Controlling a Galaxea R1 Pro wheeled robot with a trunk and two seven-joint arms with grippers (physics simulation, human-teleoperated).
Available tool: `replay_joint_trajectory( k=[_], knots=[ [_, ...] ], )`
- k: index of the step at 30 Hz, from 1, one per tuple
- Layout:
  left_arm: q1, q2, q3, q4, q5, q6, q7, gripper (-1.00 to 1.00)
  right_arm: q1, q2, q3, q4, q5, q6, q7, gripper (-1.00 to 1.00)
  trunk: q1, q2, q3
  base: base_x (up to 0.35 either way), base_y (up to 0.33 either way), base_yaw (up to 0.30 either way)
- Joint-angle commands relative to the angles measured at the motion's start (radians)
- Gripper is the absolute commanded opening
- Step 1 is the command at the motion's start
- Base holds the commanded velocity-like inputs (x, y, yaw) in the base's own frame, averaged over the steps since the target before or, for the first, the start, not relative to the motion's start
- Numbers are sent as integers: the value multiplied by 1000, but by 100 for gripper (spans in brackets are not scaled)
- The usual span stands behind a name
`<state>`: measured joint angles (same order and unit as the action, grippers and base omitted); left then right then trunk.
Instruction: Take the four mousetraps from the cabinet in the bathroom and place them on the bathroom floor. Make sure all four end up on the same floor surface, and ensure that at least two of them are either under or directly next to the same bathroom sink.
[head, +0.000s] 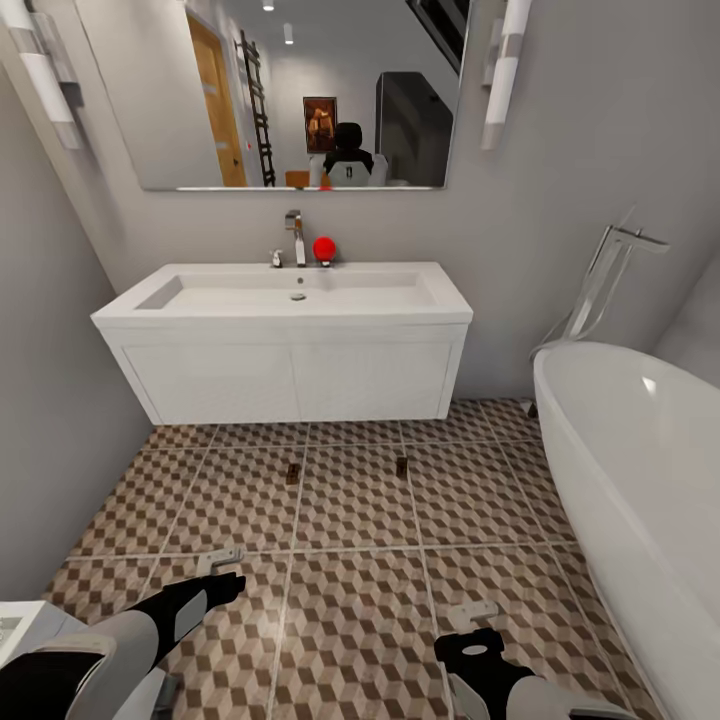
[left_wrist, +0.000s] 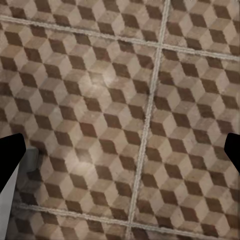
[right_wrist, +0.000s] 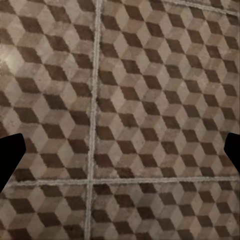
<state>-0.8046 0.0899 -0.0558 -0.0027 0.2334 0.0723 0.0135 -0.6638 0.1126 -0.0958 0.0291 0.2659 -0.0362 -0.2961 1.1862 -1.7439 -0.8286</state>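
My grippers above the bathroom floor, facing the sink.
Two mousetraps lie before it; left gripper and right gripper released, empty. No writing legible.

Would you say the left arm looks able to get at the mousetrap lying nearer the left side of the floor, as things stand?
Probably yes: only bare bathroom floor lies between the open left gripper and that mousetrap, though it sits farther forward, near the sink.
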Motion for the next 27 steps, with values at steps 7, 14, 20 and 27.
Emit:
replay_joint_trajectory(
  k=[7, 14, 20, 27],
  knots=[
    [14, 1, -7, 0, 14, 2, -2, 100, 28, -1, -9, 3, 14, -6, -5, 100, -27, 49, 21, 0, 0, 0],
    [29, 1, -6, 0, 15, 0, -3, 100, 40, 1, -9, 3, 15, -7, -5, 100, -54, 98, 43, 0, 0, 0],
    [45, 2, -6, 0, 15, -1, -3, 100, 42, 1, -9, 3, 13, -7, -5, 100, -77, 140, 62, 0, 0, 0],
    [55, 2, -6, 0, 15, -2, -3, 100, 44, 0, -9, 3, 10, -6, -5, 100, -104, 189, 84, 0, 0, 0]
  ],
)
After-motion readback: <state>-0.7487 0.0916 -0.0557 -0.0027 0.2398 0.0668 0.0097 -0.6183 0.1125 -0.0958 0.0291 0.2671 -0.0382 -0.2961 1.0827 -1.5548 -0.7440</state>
